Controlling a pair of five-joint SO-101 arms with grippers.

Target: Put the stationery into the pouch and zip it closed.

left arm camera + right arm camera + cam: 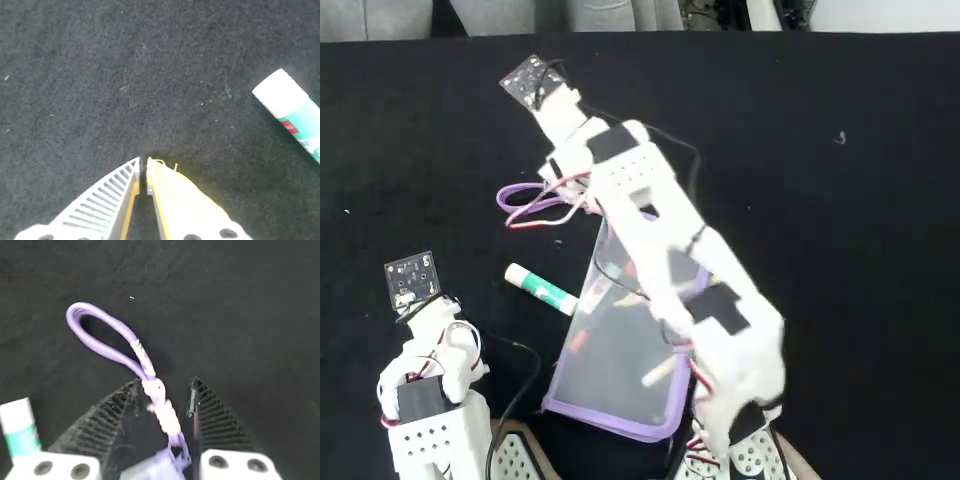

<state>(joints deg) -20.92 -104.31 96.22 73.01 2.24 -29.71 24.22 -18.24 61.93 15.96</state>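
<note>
A translucent pouch [610,350] with purple trim lies on the black table, with a few stationery pieces inside it. Its purple strap loop [525,200] lies at the pouch's far end. My right gripper [162,390] is open, and the knotted base of the strap loop [102,340] sits between its fingers. A corner of the pouch [155,465] shows just behind the knot. In the high view the right gripper [563,185] is over that far end. A white and green glue stick [540,288] lies left of the pouch. My left gripper [143,162] is shut on nothing, low over the table, with the glue stick [292,112] a short way off.
The right arm [690,290] stretches over the pouch from the near edge. The left arm [430,400] is folded at the near left corner. Black table cloth [840,250] spreads bare to the right and far side.
</note>
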